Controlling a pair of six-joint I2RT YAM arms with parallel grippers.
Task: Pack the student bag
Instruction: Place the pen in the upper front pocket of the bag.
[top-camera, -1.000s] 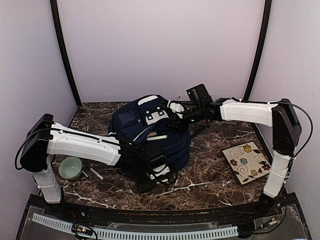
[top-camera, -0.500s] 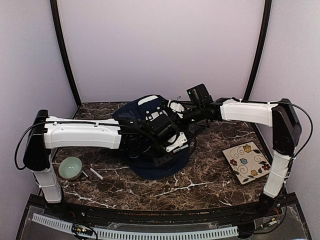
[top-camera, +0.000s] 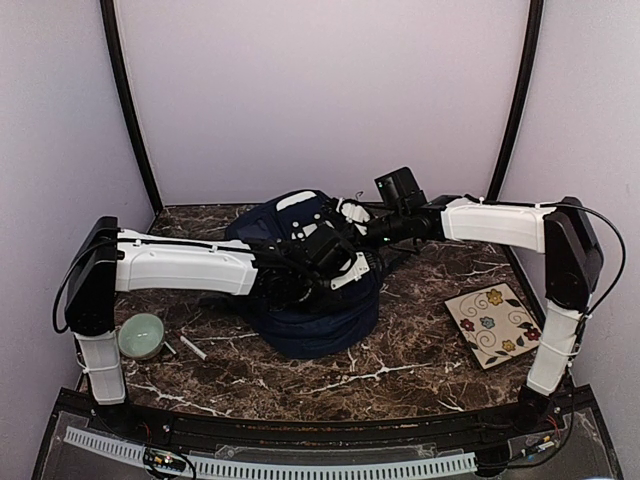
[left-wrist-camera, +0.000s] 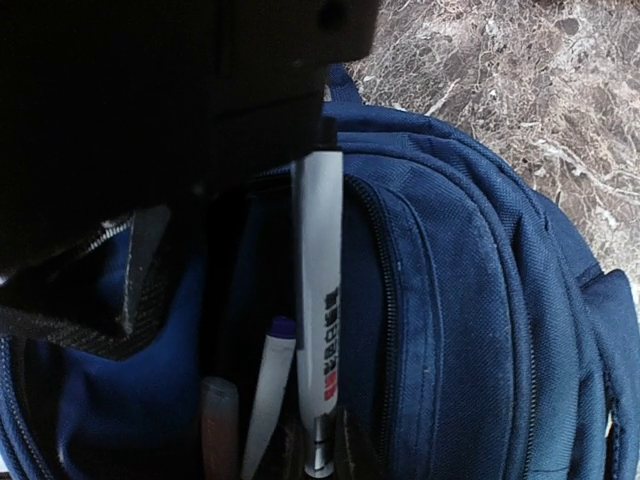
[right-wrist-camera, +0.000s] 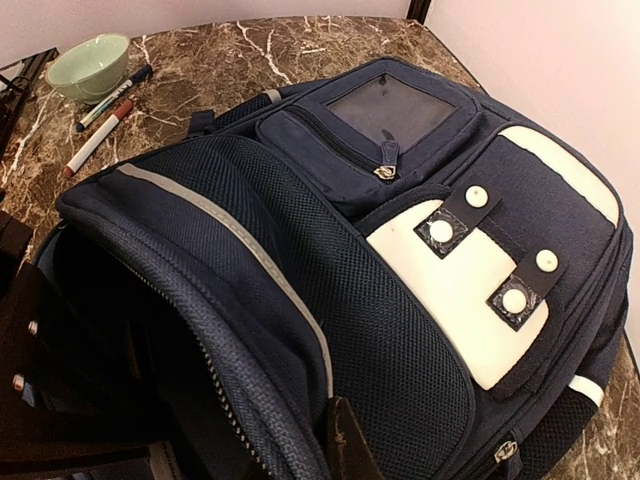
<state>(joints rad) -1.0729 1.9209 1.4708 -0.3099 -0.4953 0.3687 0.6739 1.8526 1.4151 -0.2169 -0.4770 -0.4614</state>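
Risen from low at the near side, the left gripper (left-wrist-camera: 305, 135) now hangs over the student bag (top-camera: 322, 325), which sits mid-table (top-camera: 430, 365) toward the back wall. Its fingers are lost in shadow, yet a white marker (left-wrist-camera: 318, 300) juts from them, clamped, down into the open pocket. The right gripper (top-camera: 355, 228) pinches the bag's zipper rim, its tips mostly cut off in its own wrist view.

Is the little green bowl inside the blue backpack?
No, the green bowl sits out on the marble table, well apart from the student bag.
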